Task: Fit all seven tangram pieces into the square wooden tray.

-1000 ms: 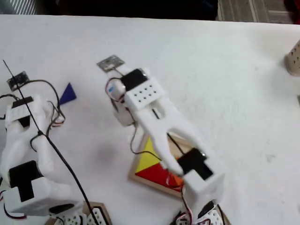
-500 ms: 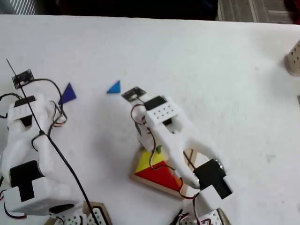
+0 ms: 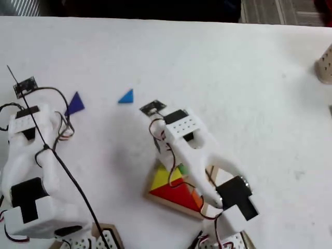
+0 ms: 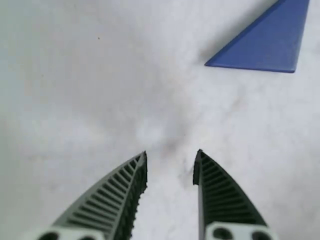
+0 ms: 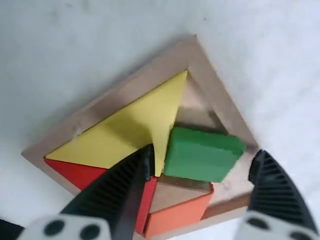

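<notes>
The tray (image 5: 110, 105) sits on the table (image 3: 249, 78), under the right gripper (image 5: 202, 157). In it a block (image 5: 200, 150) lies beside three other pieces (image 5: 130, 125), maybe tilted on them. Left and behind lies a triangle (image 3: 126, 97); a second triangle (image 4: 270, 42) lies farther left, by the left gripper (image 4: 171, 154).

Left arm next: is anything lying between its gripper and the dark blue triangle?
Nothing visible. In the left wrist view, only bare white table lies between the open left gripper and the dark blue triangle.
</notes>
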`<action>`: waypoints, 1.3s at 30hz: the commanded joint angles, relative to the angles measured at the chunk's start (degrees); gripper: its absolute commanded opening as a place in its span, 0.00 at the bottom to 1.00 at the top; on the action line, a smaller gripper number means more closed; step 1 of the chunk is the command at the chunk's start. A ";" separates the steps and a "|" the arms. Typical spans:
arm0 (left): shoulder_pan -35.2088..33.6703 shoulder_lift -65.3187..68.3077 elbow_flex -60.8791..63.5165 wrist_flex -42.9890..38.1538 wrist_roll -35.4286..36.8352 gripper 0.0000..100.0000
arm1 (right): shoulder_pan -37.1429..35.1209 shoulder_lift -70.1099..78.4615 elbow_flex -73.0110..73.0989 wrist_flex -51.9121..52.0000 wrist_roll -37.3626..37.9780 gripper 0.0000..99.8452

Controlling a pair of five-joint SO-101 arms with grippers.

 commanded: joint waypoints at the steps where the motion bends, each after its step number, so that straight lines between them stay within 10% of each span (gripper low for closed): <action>1: 1.36 -2.24 -0.26 -0.53 -0.62 0.16 | 2.77 -4.79 -3.25 3.65 0.79 0.31; 10: 3.21 -3.38 0.88 -0.70 -3.52 0.16 | 15.96 -19.65 -8.26 14.55 9.32 0.29; 17: 8.40 -20.62 13.54 -4.66 -3.43 0.15 | 27.82 -22.20 2.55 8.92 10.81 0.01; 28: 34.24 -43.82 17.58 -2.55 -3.25 0.02 | 44.62 -22.90 20.75 -12.00 9.32 0.02; 39: 55.08 -18.86 0.44 -3.43 13.54 0.02 | 47.16 -22.37 21.27 -14.64 8.26 0.02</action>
